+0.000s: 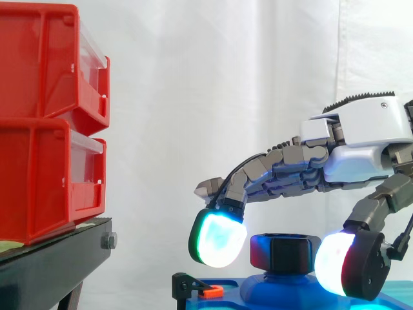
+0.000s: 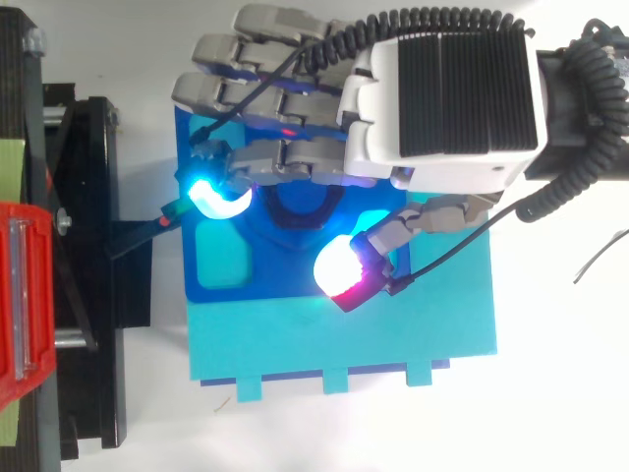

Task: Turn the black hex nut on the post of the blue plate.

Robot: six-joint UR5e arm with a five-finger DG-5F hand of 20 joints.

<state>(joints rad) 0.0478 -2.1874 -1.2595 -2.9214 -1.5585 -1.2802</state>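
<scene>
White fabric curtain (image 1: 193, 97) is hanging behind the whole setup. Two red plastic bins (image 1: 45, 116) are sitting stacked on a black metal stand (image 1: 51, 258) at the side view's left edge. The grey robot hand (image 1: 361, 139) is reaching in from the right and arching over the flat blue plate (image 2: 295, 280), which is lying on a paler turquoise board (image 2: 344, 339).

The black hex nut (image 1: 286, 253) is standing upright on a rounded blue boss at the plate's middle, directly under the hand's bent fingers. One finger pad (image 1: 219, 239), glowing cyan and green, is hanging just beside the nut's left face, with a sliver of gap showing in the side view. The thumb pad (image 1: 332, 261), glowing white and red, is sitting close to the nut's right side; whether it is touching cannot be told. So the hand is straddling the nut with its grasp wide rather than clamped.

A small orange clip (image 1: 211, 292) is resting at the plate's left edge.
</scene>
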